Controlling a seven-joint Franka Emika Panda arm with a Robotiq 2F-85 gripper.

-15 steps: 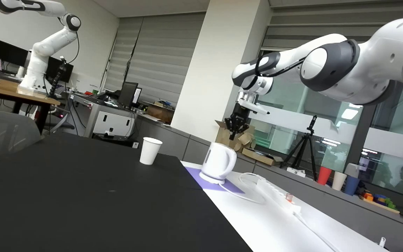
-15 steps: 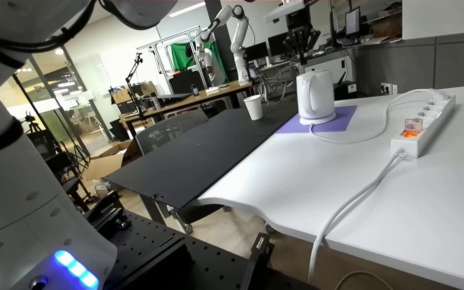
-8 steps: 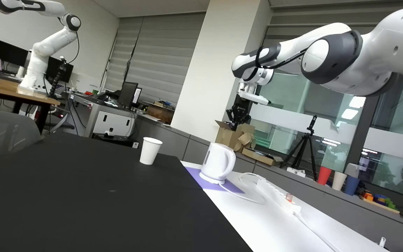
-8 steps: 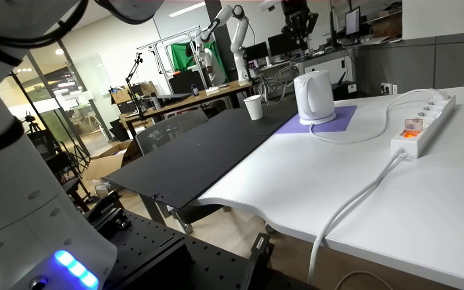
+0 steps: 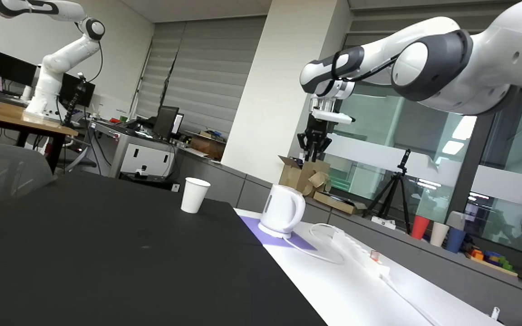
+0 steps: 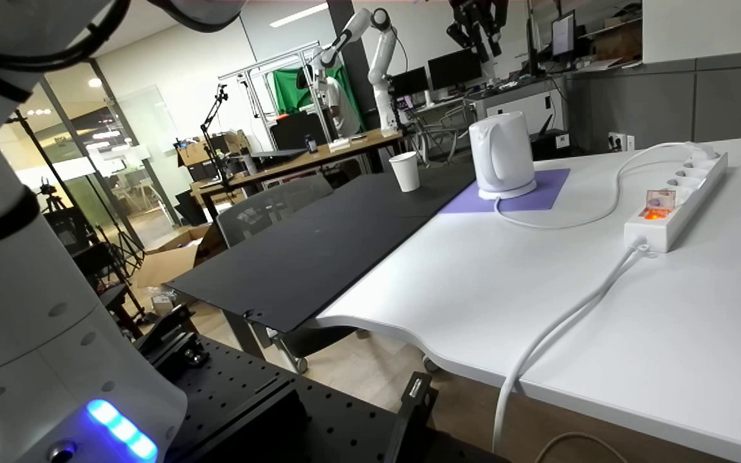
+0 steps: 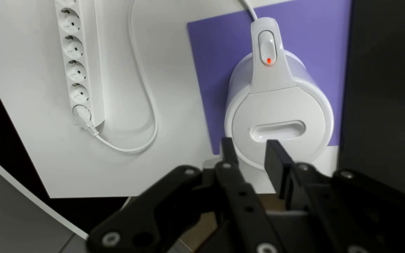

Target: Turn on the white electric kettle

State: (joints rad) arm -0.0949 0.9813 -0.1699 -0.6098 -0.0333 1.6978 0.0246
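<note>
White electric kettle [image 7: 280, 102] is standing upright on a purple sheet [image 7: 216, 56] on the white table [image 7: 174, 45], about 2 o'clock from the middle of the wrist view. From up there you can see the handle [image 7: 271, 79] pointing to 12 o'clock off the lid [image 7: 276, 105], and the switch [image 7: 267, 44] on it has a little red light [image 7: 269, 60] glowing.

Gripper [image 7: 250, 144] pokes up from the 6 o'clock edge of that view. Its 2 fingers [image 7: 277, 160] are apart, decent gap between the tips, with a bit of kettle showing through. Don't be fooled by the overlap: in both exterior views it's well above the kettle, roughly 12 to 1 o'clock from it.

Power strip [image 6: 684, 188] is lying on the table around 3 to 4 o'clock from the kettle in both exterior views, with a button [image 6: 657, 213] lit orange. In the wrist view it's over at 9 o'clock, with a white plug [image 7: 82, 113] in the socket at its 6 o'clock end.

White cup [image 5: 195, 195] stands on the black surface [image 5: 129, 262], 9 o'clock from the kettle in both exterior views. Way back in an exterior view there's a 2nd robot arm [image 5: 57, 77] at 10 o'clock, plus a red cup [image 5: 419, 226] and a blue cup [image 5: 455, 240] out around 3 o'clock.
</note>
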